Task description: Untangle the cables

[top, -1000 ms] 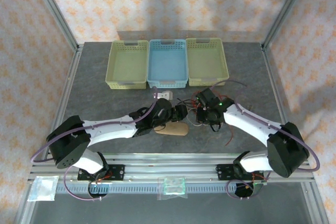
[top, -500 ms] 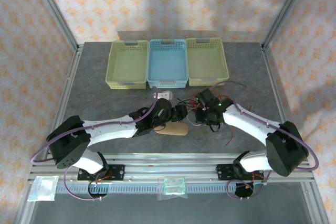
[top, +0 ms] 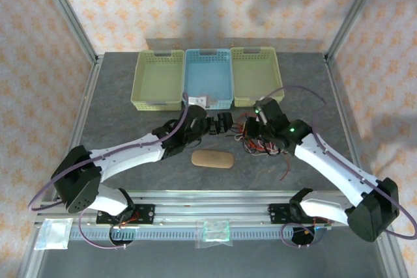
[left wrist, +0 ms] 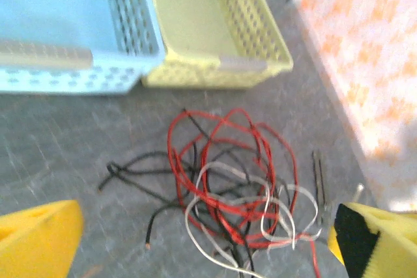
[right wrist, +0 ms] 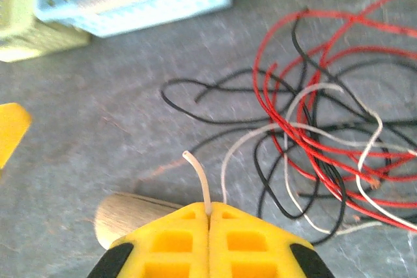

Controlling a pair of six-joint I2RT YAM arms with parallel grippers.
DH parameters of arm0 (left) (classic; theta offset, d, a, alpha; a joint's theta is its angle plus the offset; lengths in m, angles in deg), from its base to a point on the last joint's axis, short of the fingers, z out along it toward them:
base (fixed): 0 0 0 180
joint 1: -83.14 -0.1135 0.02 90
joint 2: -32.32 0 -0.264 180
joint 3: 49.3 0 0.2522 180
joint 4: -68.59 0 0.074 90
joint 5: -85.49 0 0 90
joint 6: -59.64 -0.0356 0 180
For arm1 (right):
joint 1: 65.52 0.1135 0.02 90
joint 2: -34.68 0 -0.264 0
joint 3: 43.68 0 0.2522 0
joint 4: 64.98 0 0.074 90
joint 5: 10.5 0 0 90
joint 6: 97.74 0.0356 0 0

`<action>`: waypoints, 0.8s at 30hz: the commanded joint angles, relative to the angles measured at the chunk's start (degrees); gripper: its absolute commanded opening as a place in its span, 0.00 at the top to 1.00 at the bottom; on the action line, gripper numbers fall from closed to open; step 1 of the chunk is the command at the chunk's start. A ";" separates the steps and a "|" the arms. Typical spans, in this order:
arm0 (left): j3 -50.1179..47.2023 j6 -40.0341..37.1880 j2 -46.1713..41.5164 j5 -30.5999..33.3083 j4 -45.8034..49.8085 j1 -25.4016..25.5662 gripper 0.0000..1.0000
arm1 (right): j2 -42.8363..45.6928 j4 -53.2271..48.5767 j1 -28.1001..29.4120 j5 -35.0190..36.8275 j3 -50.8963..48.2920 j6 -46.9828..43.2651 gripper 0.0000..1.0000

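Observation:
The cables (top: 255,140) lie as one tangle of thin red, black and white wires on the grey table in front of the baskets. In the left wrist view the tangle (left wrist: 228,187) sits between and below my left gripper (left wrist: 208,245), whose yellow fingers (left wrist: 39,239) stand wide open around it with nothing held. My right gripper (right wrist: 208,216) is shut on the end of a white cable (right wrist: 199,177), whose stub sticks out past the fingertips; the remaining tangle (right wrist: 326,141) lies to its right. From above, the left gripper (top: 221,124) and right gripper (top: 258,124) face each other.
Three baskets stand in a row behind the tangle: pale yellow (top: 158,104), blue (top: 208,104) and green (top: 257,101). A tan oval pad (top: 212,159) lies on the table nearer the arm bases, also seen as a pad (right wrist: 130,216) beside the right fingers.
The left gripper has moved away from the pad toward the baskets and opened wide. The right gripper has closed on the white cable end and its arm has lifted and shifted back.

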 commanded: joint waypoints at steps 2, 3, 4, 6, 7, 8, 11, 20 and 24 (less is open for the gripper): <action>1.07 -5.90 -3.16 -1.65 -0.99 -3.06 0.00 | 1.96 2.14 -0.29 4.28 3.32 -1.23 1.00; 0.71 -7.40 -3.63 -2.52 -2.46 -3.64 0.01 | 2.35 3.52 -0.29 4.56 3.51 -0.96 1.00; 0.31 -8.40 -4.08 -2.74 -3.93 -3.95 0.01 | 2.58 4.69 -0.36 4.74 3.90 -0.52 1.00; -0.30 -10.25 -4.61 -2.52 -7.01 -4.05 0.01 | 2.40 6.55 -0.36 4.75 4.92 0.00 1.00; -0.84 -11.34 -4.84 -3.13 -9.09 -4.05 0.00 | 2.21 7.24 -0.38 4.75 5.72 0.13 1.00; -1.72 -13.37 -5.00 -4.24 -11.83 -4.01 0.01 | 2.05 7.69 -0.38 4.88 6.31 0.23 1.00; -5.33 -20.76 -5.62 -10.78 -20.44 -4.06 0.00 | 1.78 8.37 -0.36 5.66 8.19 0.23 1.00; -7.69 -33.99 -5.16 -36.97 -24.69 -4.66 0.01 | -1.18 9.46 -2.54 -0.76 13.37 0.95 1.00; -5.46 -35.74 -2.08 -36.60 -21.93 -4.75 0.02 | -2.55 9.25 -2.66 -4.15 16.67 1.06 1.00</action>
